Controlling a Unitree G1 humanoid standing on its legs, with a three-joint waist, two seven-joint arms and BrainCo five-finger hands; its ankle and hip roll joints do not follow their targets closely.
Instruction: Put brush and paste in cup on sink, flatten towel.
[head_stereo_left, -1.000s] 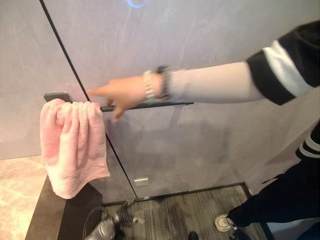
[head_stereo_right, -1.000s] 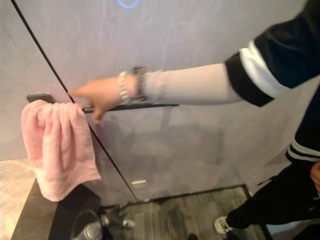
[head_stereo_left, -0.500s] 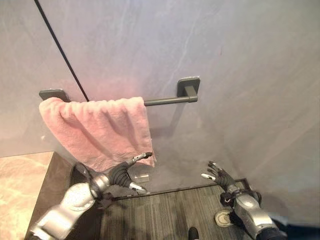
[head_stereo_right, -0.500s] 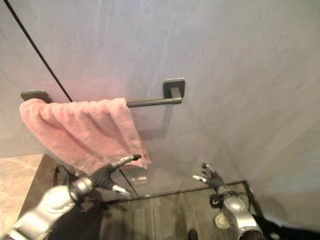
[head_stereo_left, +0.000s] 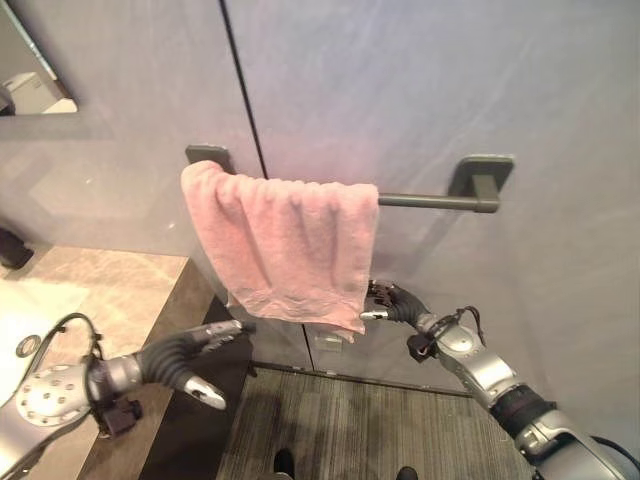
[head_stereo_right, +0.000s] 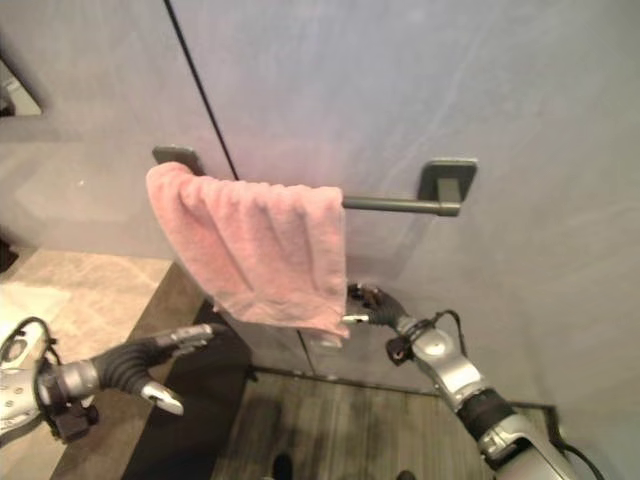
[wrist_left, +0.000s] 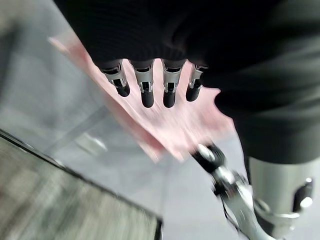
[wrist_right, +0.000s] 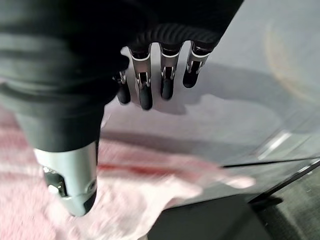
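Note:
A pink towel (head_stereo_left: 285, 250) hangs bunched in folds over the left half of a dark wall bar (head_stereo_left: 430, 201). My right hand (head_stereo_left: 398, 305) is raised at the towel's lower right corner, its fingers (wrist_right: 145, 92) straight and holding nothing. The towel (wrist_right: 150, 190) lies just past its thumb. My left hand (head_stereo_left: 185, 355) is open, below and left of the towel's bottom edge and apart from it. Its straight fingers (wrist_left: 147, 90) point toward the towel (wrist_left: 170, 122). The brush, paste and cup are out of sight.
A marble countertop (head_stereo_left: 110, 290) with a white sink (head_stereo_left: 20, 320) lies at the lower left, and its dark side panel (head_stereo_left: 200, 430) drops to a grey wood floor (head_stereo_left: 340, 430). A mirror corner (head_stereo_left: 30, 70) shows at the upper left. The bar's right half is bare.
The camera has swung, shifting the bar and towel rightward. The person's arm at the bar has gone. The towel is spread wider. My right hand has risen to its lower right corner.

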